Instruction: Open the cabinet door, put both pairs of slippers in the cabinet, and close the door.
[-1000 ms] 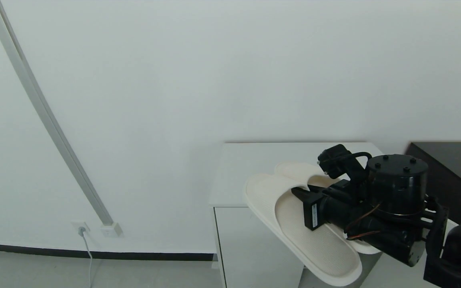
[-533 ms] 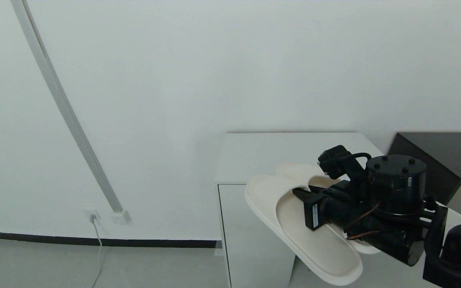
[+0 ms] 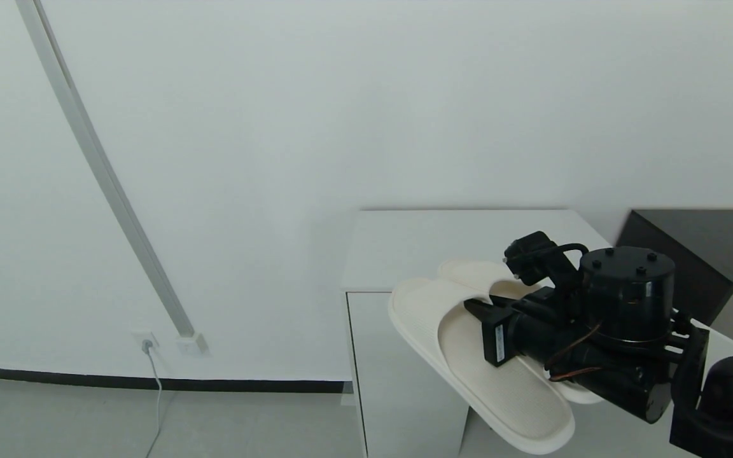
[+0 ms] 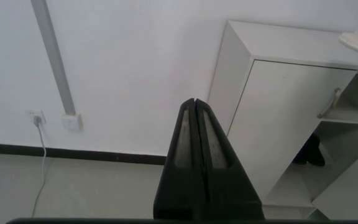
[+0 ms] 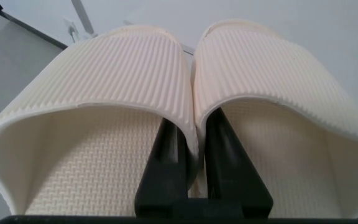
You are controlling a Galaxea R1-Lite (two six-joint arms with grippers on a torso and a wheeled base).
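Observation:
A pair of cream slippers (image 3: pixel 468 356) hangs side by side in front of the white cabinet (image 3: pixel 443 242). My right gripper (image 3: pixel 476 310) is shut on them. In the right wrist view its fingers (image 5: pixel 166 162) pinch the touching inner walls of the two slippers (image 5: pixel 104 81) under their straps. My left gripper (image 4: pixel 194 106) is shut with nothing in it, held low and left of the cabinet (image 4: pixel 278 43). The cabinet door (image 4: pixel 284 124) with its handle (image 4: pixel 329 102) is shut; the part right of it stands open. A shelf (image 4: pixel 350 115) and a dark item (image 4: pixel 309 150) show inside.
A dark table (image 3: pixel 704 248) stands right of the cabinet. A grey conduit (image 3: pixel 99 172) runs down the wall to a socket (image 3: pixel 145 343) with a cable to the floor. Open floor (image 3: pixel 150 420) lies left of the cabinet.
The head camera has shifted, so the cabinet and wall conduit sit differently in the picture. The right gripper keeps the slippers in the same hold.

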